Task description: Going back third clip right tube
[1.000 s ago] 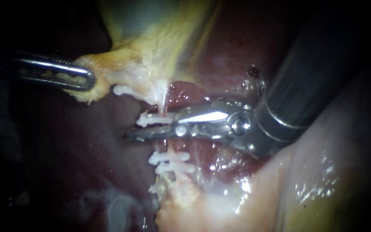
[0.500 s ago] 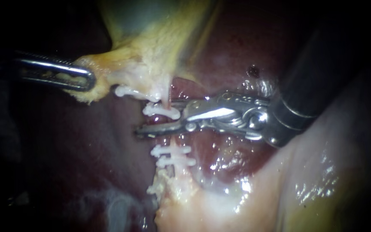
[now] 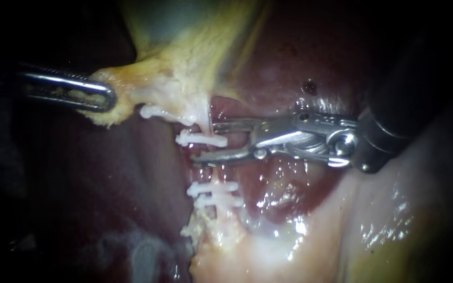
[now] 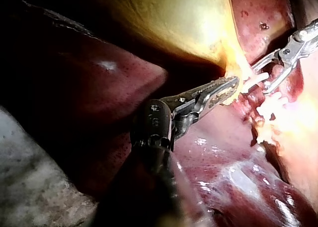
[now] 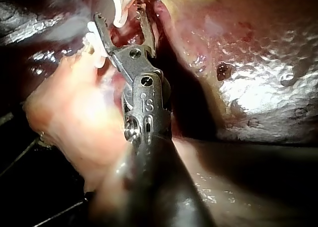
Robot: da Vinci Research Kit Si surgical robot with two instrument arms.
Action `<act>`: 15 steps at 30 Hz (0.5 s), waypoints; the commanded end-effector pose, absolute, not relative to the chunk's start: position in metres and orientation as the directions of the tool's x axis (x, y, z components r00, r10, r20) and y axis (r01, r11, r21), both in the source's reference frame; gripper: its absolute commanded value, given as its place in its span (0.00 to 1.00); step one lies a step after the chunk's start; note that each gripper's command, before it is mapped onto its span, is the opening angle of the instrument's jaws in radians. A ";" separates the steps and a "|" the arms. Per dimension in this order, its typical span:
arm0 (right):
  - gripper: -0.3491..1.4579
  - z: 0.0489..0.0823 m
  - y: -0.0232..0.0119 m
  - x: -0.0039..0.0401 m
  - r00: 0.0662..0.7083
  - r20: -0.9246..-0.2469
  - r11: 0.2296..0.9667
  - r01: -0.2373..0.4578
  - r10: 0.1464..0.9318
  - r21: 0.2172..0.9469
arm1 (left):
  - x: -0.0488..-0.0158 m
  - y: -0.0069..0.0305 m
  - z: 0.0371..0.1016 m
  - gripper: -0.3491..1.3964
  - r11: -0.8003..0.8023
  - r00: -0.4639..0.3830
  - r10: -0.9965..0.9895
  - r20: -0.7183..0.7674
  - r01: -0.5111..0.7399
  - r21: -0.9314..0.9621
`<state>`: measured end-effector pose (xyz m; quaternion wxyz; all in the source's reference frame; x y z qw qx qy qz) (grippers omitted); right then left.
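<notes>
A thin pale tube (image 3: 204, 119) runs down from the yellow gallbladder (image 3: 184, 47). One white clip (image 3: 201, 139) sits across it, lying in the gap between the open jaws of my right instrument (image 3: 205, 142), which hold nothing. Two more clips (image 3: 214, 194) cross the tube lower down, and another clip (image 3: 155, 111) lies higher to the left. My left instrument (image 3: 98, 97) is shut on the gallbladder's yellowish edge, also seen in the left wrist view (image 4: 226, 88). In the right wrist view the open jaws (image 5: 121, 21) have the clip (image 5: 118, 6) just ahead of them.
Dark red liver (image 3: 289, 63) lies behind the tube. Pale glistening tissue (image 3: 373, 225) fills the lower right under my right instrument's shaft (image 3: 405, 105). A further clip (image 3: 190, 230) sits low on the fatty stump.
My right instrument has drawn back to the right, away from the tube, with its jaws opening wider. The clip stays on the tube. My left instrument has held still.
</notes>
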<state>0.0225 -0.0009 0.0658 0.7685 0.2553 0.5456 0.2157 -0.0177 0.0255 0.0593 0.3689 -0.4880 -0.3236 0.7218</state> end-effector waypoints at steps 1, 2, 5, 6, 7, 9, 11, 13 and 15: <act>0.47 0.0657 -0.0010 0.0221 0.314 -0.738 0.786 -0.045 0.597 0.616 | -0.0176 0.0255 0.0593 0.00 -0.518 -0.251 0.848 -0.466 -0.217 -0.827; 0.47 0.0654 -0.0011 0.0216 0.316 -0.753 0.800 -0.034 0.578 0.600 | -0.0176 0.0255 0.0593 0.00 -0.518 -0.251 0.848 -0.466 -0.216 -0.827; 0.47 0.0648 -0.0016 0.0202 0.322 -0.809 0.853 0.011 0.491 0.522 | -0.0176 0.0255 0.0593 0.00 -0.518 -0.251 0.848 -0.466 -0.216 -0.827; 0.47 0.0646 -0.0017 0.0197 0.324 -0.821 0.864 0.020 0.470 0.502 | -0.0176 0.0255 0.0593 0.00 -0.518 -0.251 0.848 -0.466 -0.217 -0.827; 0.47 0.0645 -0.0019 0.0192 0.324 -0.830 0.873 0.027 0.453 0.487 | -0.0176 0.0255 0.0593 0.00 -0.518 -0.251 0.848 -0.466 -0.217 -0.827; 0.47 0.0640 -0.0022 0.0183 0.325 -0.844 0.886 0.037 0.426 0.461 | -0.0176 0.0255 0.0593 0.00 -0.518 -0.251 0.848 -0.466 -0.217 -0.827; 0.47 0.0637 -0.0023 0.0175 0.325 -0.857 0.898 0.052 0.399 0.437 | -0.0177 0.0255 0.0593 0.00 -0.518 -0.251 0.848 -0.466 -0.217 -0.827; 0.47 0.0633 -0.0023 0.0167 0.324 -0.865 0.904 0.063 0.383 0.424 | -0.0177 0.0255 0.0593 0.00 -0.518 -0.251 0.848 -0.466 -0.217 -0.827; 0.47 0.0629 -0.0023 0.0161 0.323 -0.872 0.909 0.073 0.367 0.410 | -0.0177 0.0255 0.0593 0.00 -0.518 -0.251 0.848 -0.466 -0.217 -0.827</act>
